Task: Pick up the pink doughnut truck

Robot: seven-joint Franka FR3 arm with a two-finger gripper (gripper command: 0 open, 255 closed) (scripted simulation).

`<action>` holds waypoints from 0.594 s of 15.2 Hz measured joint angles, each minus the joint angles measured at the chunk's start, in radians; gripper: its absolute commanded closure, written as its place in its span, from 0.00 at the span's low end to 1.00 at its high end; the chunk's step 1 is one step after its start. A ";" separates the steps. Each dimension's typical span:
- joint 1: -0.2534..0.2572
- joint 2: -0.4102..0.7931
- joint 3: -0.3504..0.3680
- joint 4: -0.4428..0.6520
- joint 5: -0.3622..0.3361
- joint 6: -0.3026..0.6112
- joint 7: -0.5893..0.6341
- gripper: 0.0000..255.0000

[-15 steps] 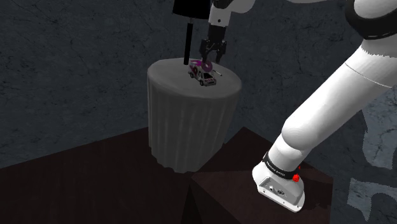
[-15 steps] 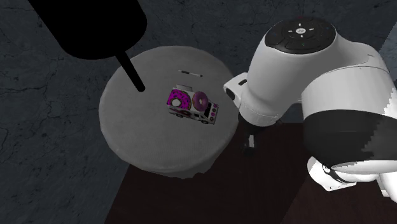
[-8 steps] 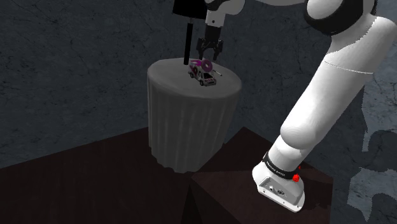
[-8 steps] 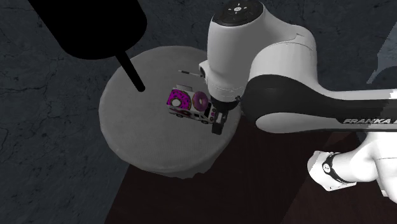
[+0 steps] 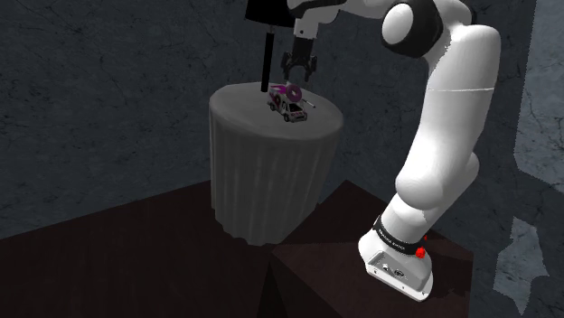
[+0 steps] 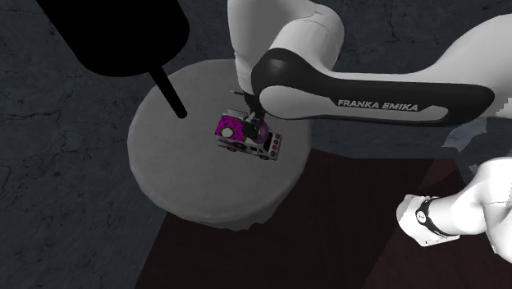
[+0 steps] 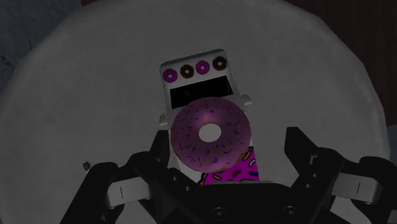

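Shoulder view: ribbed grey round table (image 5: 271, 190), flat top. The small white doughnut truck (image 5: 289, 102) sits on it, with the black gripper (image 5: 299, 76) just above; finger gap hard to read.
Second exterior view: the glossy white arm (image 6: 369, 90) hides part of the gripper.
Wrist view: fingers (image 7: 299, 146) are spread wide and hold nothing, either side of the truck's sprinkled pink doughnut.

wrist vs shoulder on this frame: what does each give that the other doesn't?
Wrist, not shoulder: the row of four small doughnuts on the doughnut truck, and the tool open, its fingers standing apart on either side of the big pink doughnut.
Shoulder, not wrist: the table's ribbed side, the white arm, its dark stand, and a black pole behind the truck.
Both: the truck on the round grey tabletop, with the tool over it.
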 measured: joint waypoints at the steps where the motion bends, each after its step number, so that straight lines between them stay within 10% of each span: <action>1: -0.013 0.042 -0.006 0.056 0.007 -0.015 0.004 0.00; 5: -0.065 0.208 -0.023 0.287 0.035 -0.085 0.024 0.00; 9: -0.071 0.230 -0.025 0.280 0.039 -0.057 0.026 0.00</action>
